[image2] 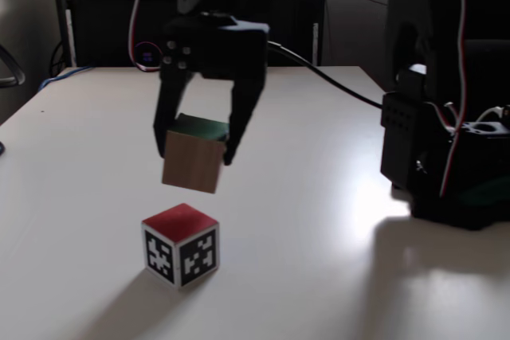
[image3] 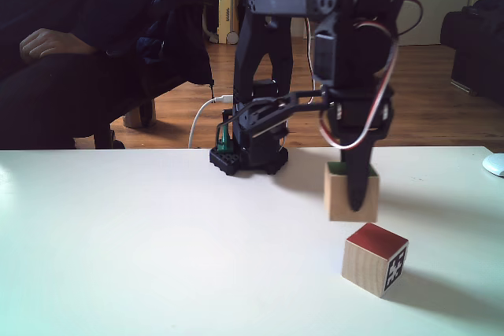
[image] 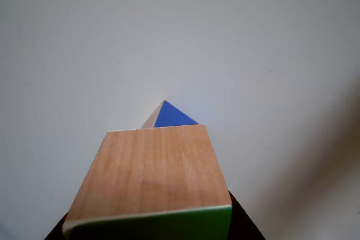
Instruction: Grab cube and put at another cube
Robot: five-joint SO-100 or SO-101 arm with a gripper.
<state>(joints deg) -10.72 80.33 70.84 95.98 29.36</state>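
Jaws clamped on the cube [image2: 194, 161], one finger down each side, green face up under the gripper [image2: 198, 142]. Hanging clear of the table [image2: 319, 220], not touching anything. Another cube [image2: 181, 244] sitting on the table just below, red face up, black-and-white marker faces toward the fixed camera. Not quite lined up though: in a fixed view [image3: 352, 193] held cube sits above and a bit left of another cube [image3: 375, 258]. Blue face [image: 171, 116] peeking out past the held cube's far edge in the other view. Probably needs a small shift toward another cube before lowering and letting go.
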